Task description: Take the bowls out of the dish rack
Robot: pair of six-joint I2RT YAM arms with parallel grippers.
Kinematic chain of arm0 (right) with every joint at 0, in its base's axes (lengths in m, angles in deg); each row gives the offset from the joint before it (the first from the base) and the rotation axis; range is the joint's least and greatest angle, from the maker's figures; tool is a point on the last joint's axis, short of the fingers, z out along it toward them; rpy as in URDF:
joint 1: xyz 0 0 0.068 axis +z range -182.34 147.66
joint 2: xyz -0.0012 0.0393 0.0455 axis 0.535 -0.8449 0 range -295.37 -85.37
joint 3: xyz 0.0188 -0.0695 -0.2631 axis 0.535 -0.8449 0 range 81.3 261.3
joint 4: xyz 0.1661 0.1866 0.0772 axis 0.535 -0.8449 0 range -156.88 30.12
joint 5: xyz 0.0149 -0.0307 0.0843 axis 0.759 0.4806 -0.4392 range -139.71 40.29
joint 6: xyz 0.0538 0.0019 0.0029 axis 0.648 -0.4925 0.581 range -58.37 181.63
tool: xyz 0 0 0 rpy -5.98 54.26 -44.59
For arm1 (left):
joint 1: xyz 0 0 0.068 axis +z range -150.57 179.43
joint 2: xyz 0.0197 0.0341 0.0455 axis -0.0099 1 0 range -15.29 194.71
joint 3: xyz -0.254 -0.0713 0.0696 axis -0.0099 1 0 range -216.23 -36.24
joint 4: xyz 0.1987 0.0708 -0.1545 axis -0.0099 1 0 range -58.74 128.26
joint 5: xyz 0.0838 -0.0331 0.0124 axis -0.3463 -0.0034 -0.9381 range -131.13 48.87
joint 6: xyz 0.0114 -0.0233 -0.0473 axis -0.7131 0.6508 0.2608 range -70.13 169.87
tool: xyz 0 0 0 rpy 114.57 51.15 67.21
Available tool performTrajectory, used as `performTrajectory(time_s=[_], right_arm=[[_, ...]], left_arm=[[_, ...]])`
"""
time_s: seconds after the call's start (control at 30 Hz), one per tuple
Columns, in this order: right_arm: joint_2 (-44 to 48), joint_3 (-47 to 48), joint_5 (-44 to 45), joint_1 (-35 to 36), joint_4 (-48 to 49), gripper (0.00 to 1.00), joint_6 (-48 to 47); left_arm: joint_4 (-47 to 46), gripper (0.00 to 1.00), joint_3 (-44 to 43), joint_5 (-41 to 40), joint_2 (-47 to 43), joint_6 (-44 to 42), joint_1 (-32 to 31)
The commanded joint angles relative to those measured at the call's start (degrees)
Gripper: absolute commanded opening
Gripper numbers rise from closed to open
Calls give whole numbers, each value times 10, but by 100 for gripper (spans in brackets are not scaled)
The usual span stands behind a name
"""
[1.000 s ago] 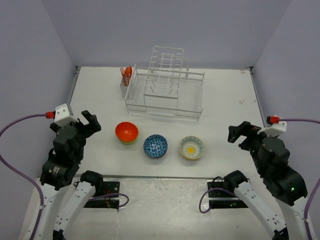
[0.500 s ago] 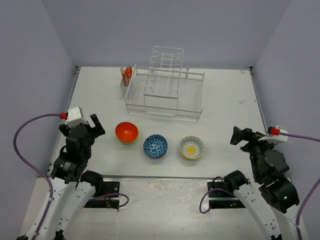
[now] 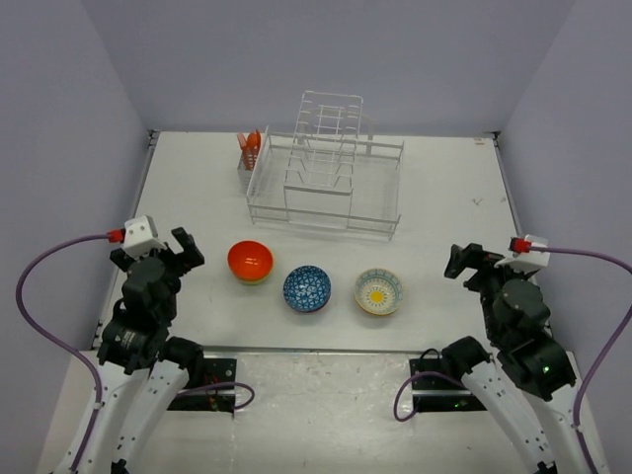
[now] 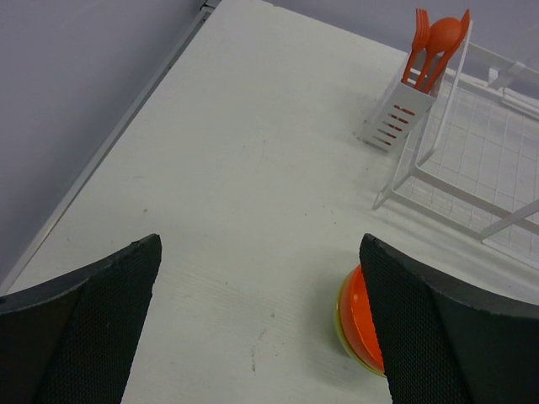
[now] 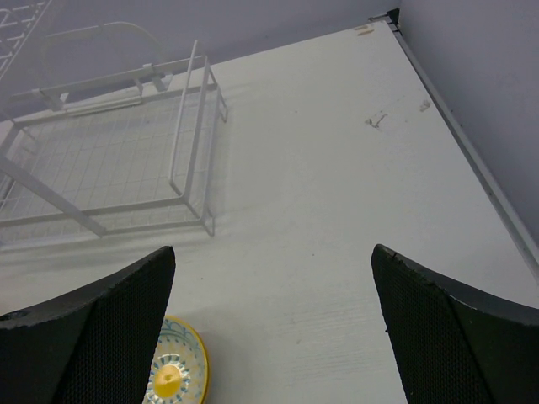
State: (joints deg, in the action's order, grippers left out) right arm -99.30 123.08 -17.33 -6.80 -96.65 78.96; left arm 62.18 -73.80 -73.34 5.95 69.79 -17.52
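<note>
Grippers nearest, by table's [image 3: 197, 197] front edge, both empty. Left gripper [image 3: 179, 253]: jaws spread wide, hovering left of bowls. Right gripper [image 3: 464, 263]: jaws likewise wide apart, right of bowls. Bowls in row on table between arms, apart from one another: orange bowl [image 3: 250, 261] at left, topping small stack, lime green bowl [image 4: 341, 330] showing as rim beneath; blue patterned bowl [image 3: 307, 288] in middle; yellow-centre bowl [image 3: 379, 291] at right. Dish rack [image 3: 326, 188] farther back, well apart from bowls. Utensil cup [image 4: 396, 122] on rack's left side, orange utensils [image 4: 434, 46] upright inside.
</note>
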Motion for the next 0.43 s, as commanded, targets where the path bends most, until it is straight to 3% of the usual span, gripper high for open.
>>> performTrajectory(time_s=[0.0, 0.4], right_arm=[[-14, 6, 23, 1, 30, 99, 8], [-29, 11, 27, 0, 13, 99, 23]], left_arm=[[-30, 100, 11, -14, -8, -5, -1], [-32, 100, 14, -5, -20, -8, -1]])
